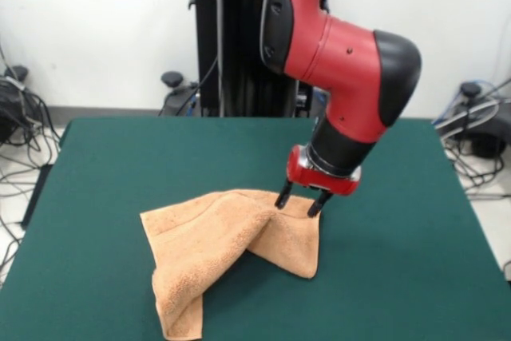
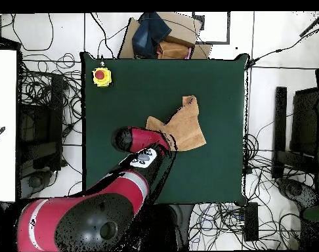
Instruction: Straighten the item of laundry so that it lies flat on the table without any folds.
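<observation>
The peach-orange towel [image 1: 231,253] lies crumpled on the dark green table [image 1: 120,165], left of middle. A fold runs diagonally across it, and one end trails toward the table's near edge. My gripper [image 1: 299,202] hangs at the towel's far right corner. Its two black fingertips [image 1: 282,197] are spread apart and touch or stand just above the cloth's edge. In the overhead view the towel [image 2: 183,123] lies at mid-table [image 2: 123,98]. The red arm covers the gripper [image 2: 169,147] at the towel's lower left corner.
A yellow box with a red button [image 2: 102,76] sits at one table corner. A cardboard box [image 2: 163,36] stands beyond the table's edge opposite the robot. Cables and equipment lie on the floor round the table.
</observation>
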Robot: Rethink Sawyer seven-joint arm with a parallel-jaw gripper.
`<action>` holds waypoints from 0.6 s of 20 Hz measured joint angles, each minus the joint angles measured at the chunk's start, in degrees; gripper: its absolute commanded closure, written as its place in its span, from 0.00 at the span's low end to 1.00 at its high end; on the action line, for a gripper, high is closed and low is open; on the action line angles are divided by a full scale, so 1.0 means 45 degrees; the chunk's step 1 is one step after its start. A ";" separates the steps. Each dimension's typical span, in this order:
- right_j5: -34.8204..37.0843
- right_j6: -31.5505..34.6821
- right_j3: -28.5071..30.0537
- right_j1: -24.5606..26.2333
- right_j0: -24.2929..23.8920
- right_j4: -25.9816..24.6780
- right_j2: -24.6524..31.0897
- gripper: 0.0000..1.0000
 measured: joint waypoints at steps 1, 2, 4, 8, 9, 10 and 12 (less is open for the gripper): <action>-0.0042 0.0000 0.0000 0.0060 -0.0024 0.0000 0.0000 0.00; -0.0056 0.0000 0.0000 0.0081 -0.0031 0.0000 0.0000 0.00; -0.0082 0.0000 0.0000 0.0126 -0.0037 0.0000 0.0000 0.00; -0.0082 0.0000 -0.0002 0.0159 0.0055 0.0000 -0.0057 0.00; -0.0082 0.0000 -0.0002 0.0168 0.0117 0.0000 -0.0094 0.00; -0.0085 0.0000 -0.0002 0.0173 0.0159 0.0002 -0.0114 0.00; -0.0082 0.0000 -0.0013 0.0203 0.0418 0.0002 -0.0237 0.00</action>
